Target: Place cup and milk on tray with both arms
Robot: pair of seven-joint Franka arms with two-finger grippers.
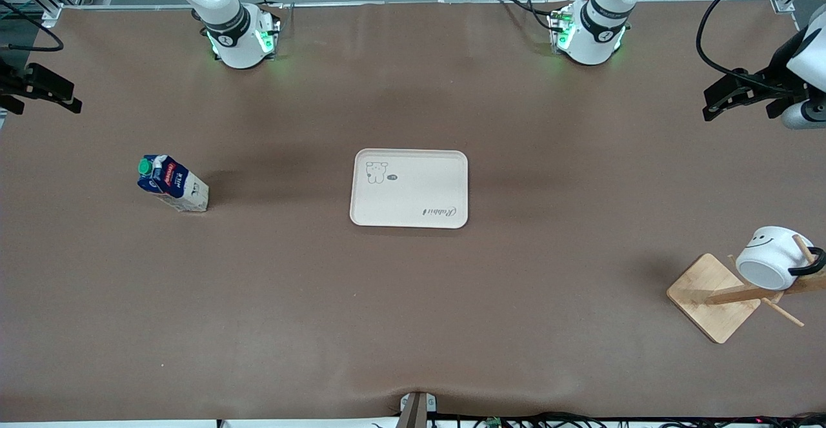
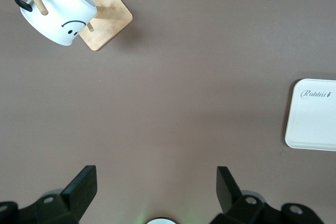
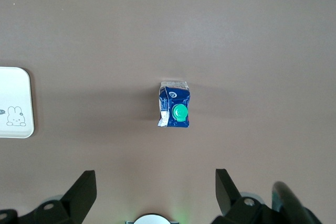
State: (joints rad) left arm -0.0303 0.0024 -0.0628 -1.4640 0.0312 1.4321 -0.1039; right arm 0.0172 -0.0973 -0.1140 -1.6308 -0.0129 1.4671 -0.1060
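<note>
Nearest the front camera, at the left arm's end of the table, a square wooden rack base [image 1: 713, 296] carries slanted pegs, and the small white round cup [image 1: 769, 259] with a black handle and a drawn smiley hangs on one of them, tipped on its side. Farther from the camera, mid-table, lies the cream rectangular tray [image 1: 409, 188] with rounded corners and a little rabbit drawing; nothing is on it. Toward the right arm's end the dark blue and white gable-top milk [image 1: 172, 183] carton with a green cap stands upright on the brown table [image 1: 413, 318], well apart from the tray.

Both arms are raised at the table's ends. The left gripper [image 2: 156, 184] hangs over bare table with its fingers spread wide and nothing between them; its wrist view has the cup and rack well off. The right gripper [image 3: 155, 185] is likewise wide and empty, roughly above the carton, though how high is hard to judge.

Nothing has been picked up, so the task looks to be at its start: the approach. Next, I judge, the right gripper must drop straight around the carton's body, while the left must lift the cup off its peg along the peg's line, lest the rack tip.
</note>
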